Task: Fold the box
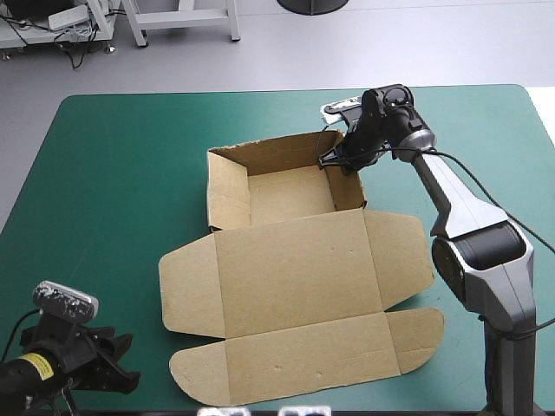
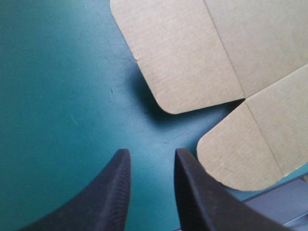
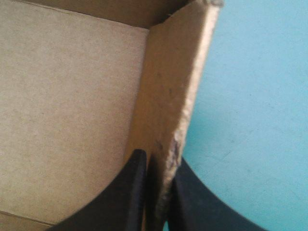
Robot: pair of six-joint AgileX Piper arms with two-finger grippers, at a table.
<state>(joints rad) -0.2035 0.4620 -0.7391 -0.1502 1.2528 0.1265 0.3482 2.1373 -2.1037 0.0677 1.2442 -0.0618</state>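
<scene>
Teal-green cover [image 1: 104,173] runs over the whole table. Off the near left corner of the brown cardboard box [image 1: 295,277], the left gripper [image 1: 120,357] hangs low above a bare patch of it. Seen from that wrist, its two curved black fingers [image 2: 115,192] stand a little apart with nothing between them. The box's rounded lid flaps [image 2: 240,154] lie just ahead, not touching. The box sits about mid-table. Its lid panel lies flat toward the near edge with the flaps spread out, and its far half stands up as an open tray [image 1: 290,186] with raised walls. At the tray's right wall [image 3: 168,86], close to the far corner, the right gripper [image 1: 340,160] pinches the board. One black finger is inside the tray and the other outside, all but closed on the wall's edge.
</scene>
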